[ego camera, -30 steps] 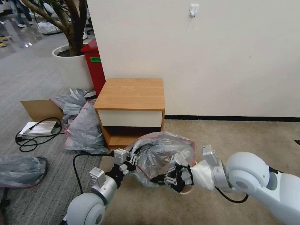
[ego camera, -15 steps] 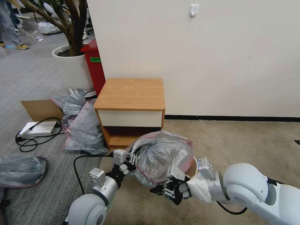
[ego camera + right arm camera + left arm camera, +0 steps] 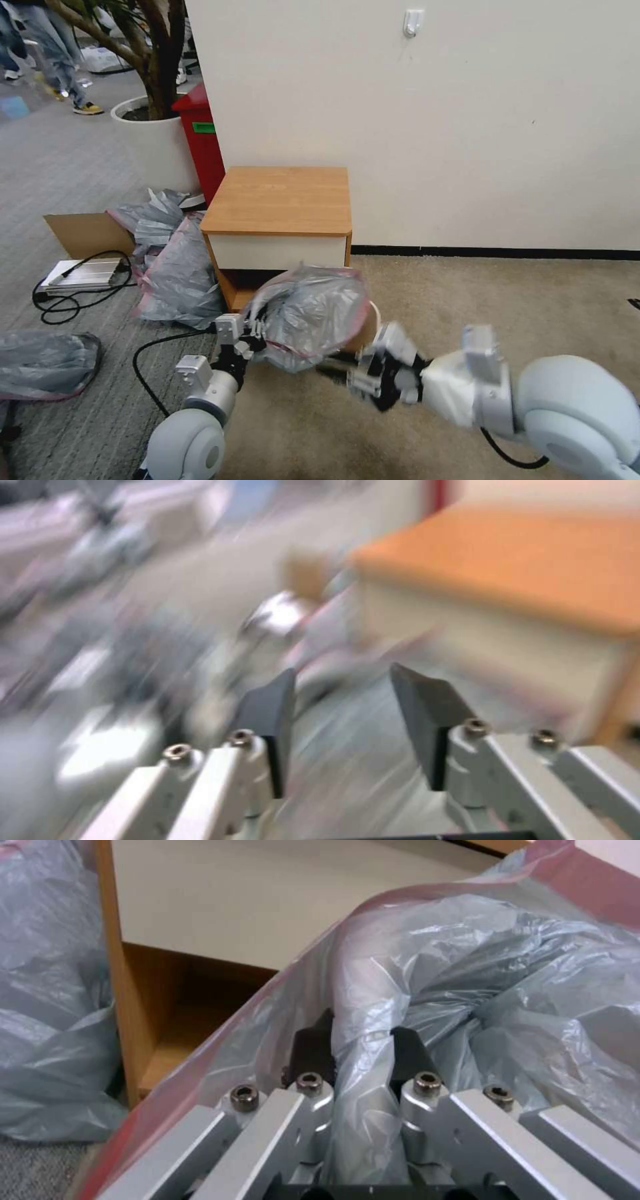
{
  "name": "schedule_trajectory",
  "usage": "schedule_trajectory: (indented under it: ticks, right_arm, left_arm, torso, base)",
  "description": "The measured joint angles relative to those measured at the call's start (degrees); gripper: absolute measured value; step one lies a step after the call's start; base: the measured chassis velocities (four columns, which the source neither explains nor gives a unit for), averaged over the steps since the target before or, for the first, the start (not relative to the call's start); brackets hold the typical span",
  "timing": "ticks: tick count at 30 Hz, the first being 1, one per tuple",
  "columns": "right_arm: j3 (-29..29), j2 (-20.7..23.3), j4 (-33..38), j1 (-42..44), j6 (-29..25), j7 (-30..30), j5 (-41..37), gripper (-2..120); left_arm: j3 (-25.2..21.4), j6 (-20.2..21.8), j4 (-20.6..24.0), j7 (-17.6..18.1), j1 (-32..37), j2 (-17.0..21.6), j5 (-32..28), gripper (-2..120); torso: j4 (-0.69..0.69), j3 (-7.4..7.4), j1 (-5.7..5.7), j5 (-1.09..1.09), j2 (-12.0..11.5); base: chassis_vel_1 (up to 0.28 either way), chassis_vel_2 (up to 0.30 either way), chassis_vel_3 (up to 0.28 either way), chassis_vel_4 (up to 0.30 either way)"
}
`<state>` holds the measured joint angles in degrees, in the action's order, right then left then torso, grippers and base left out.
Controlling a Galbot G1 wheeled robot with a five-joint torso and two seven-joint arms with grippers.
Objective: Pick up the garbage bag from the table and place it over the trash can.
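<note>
From the head view, the right gripper (image 3: 357, 377) had let go and drawn back with its claw apart and empty, leaving the thin grey plastic garbage bag with its pink-red band (image 3: 310, 317) bunched over the cream plastic trash can (image 3: 368, 325), in front of the orange-brown wooden table (image 3: 280, 200); the fitting looked only half done. In the left wrist view, the left gripper (image 3: 363, 1050) pinched a fold of bag, its long axis running along the claw toward the pink mouth band. In the right wrist view, the black pads (image 3: 420, 715) stood wide with nothing between.

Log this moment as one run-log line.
left gripper: shut on garbage bag | right gripper: open, beside bag | bag: draped over trash can, before table
</note>
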<state>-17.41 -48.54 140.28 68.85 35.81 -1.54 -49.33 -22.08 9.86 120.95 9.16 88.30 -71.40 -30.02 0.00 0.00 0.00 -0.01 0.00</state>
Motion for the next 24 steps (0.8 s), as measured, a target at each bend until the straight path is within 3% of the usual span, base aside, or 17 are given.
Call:
schedule_trajectory:
  ticks: [5, 8, 12, 13, 15, 23, 24]
  right_arm:
    - [3.1, -6.5, -3.8, -0.9, -2.7, 8.6, 3.1, 55]
    - [7.3, -12.0, -7.9, -2.1, -4.9, 17.3, 6.4, 68]
    - [7.7, -12.8, -8.4, -2.3, -5.0, 18.7, 6.5, 72]
    - [9.7, -16.6, -10.3, -2.8, -6.0, 26.5, 5.7, 86]
    - [10.7, -17.3, -10.4, -2.5, -5.9, 30.0, 3.3, 96]
    - [11.2, -17.4, -11.2, -2.6, -5.0, 33.3, -0.7, 86]
    - [11.2, -17.4, -11.6, -2.9, -5.2, 33.9, -1.3, 75]
  left_arm:
    - [0.6, -1.4, 0.0, 0.0, 0.4, 0.2, -0.5, 8]
    - [1.2, -2.5, -0.2, -0.1, 0.5, 0.0, -0.7, 8]
    - [1.3, -2.6, -0.2, -0.1, 0.5, -0.1, -0.7, 8]
    - [2.0, -2.8, -0.3, -0.2, 0.1, -0.3, -0.8, 8]
    - [2.3, -2.9, -0.3, -0.3, -0.1, -0.2, -0.8, 8]
    - [2.4, -3.0, -0.1, -0.7, -0.1, -0.2, -0.8, 8]
    - [2.4, -3.0, 0.0, -0.9, -0.1, -0.2, -0.8, 8]
  torso:
    - [0.0, 0.0, 0.0, -0.01, 0.0]
    - [0.01, 0.01, 0.0, 0.0, 0.0]
    - [0.01, 0.01, 0.0, -0.01, 0.0]
    - [0.01, 0.0, 0.0, 0.0, 0.0]
    - [0.0, 0.0, 0.0, -0.01, 0.0]
    - [0.0, 0.0, 0.0, 0.0, 0.0]
    - [0.0, 0.0, 0.0, 0.0, 0.0]
  base:
    - [0.0, 0.0, 0.0, 0.0]
    - [0.0, 0.0, 0.0, 0.0]
    - [0.0, 0.0, 0.0, 0.0]
    - [0.0, 0.0, 0.0, 0.0]
    - [0.0, 0.0, 0.0, 0.0]
    - [0.0, 0.0, 0.0, 0.0]
    - [0.0, 0.0, 0.0, 0.0]
